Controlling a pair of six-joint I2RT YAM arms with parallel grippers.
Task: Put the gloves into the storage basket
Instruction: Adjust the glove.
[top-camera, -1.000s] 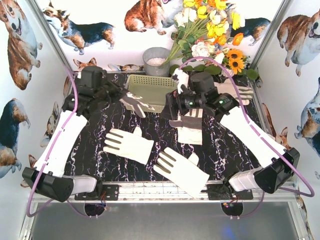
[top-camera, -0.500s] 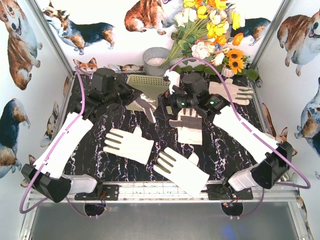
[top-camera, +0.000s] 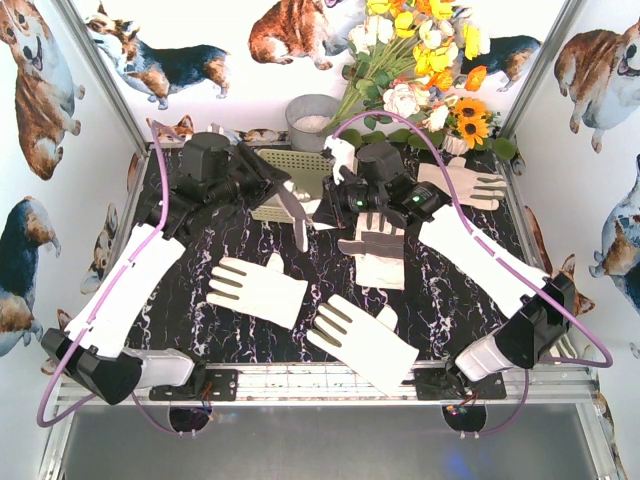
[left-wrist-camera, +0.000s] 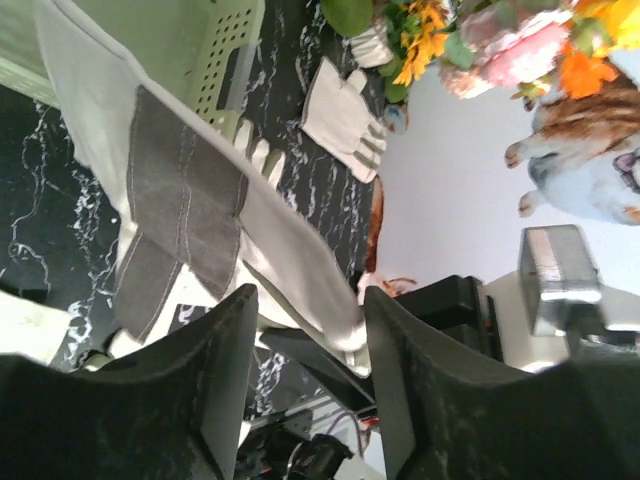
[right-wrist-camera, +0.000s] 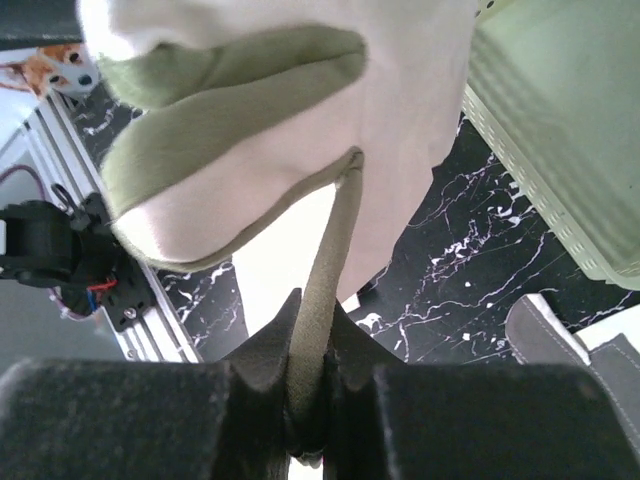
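**Top external view:** None of the five gloves can be seen lying fully inside the storage basket (top-camera: 300, 162), though the arms hide much of it. The left tool (top-camera: 272, 188) sits at the basket's front edge. The dangling glove (top-camera: 296, 208) hangs from it across that edge, its grey fingers pointing down toward the tabletop (top-camera: 200, 300). The right tool (top-camera: 338, 205) is high over the middle glove (top-camera: 378, 255), just in front of the basket. Four gloves are untouched: the near-left glove (top-camera: 258, 290), the near-centre glove (top-camera: 362, 343), the middle glove and the far-right glove (top-camera: 462, 182), which lies by the flowers.

**Left wrist view:** The left tool (left-wrist-camera: 310, 310) has its jaws apart, and the dangling glove (left-wrist-camera: 180, 200) passes loosely between them. It stretches up to the basket (left-wrist-camera: 215, 50), so it looks like a handover to the right tool, not a clean drop inside.

**Right wrist view:** The right tool (right-wrist-camera: 312, 320) is pinched tight on a thin fabric edge of what is most likely the dangling glove (right-wrist-camera: 280, 150). The basket (right-wrist-camera: 560, 130) is close by at the right.

I judge the task to be at an early stage: one glove is being passed between the tools, and four are waiting.
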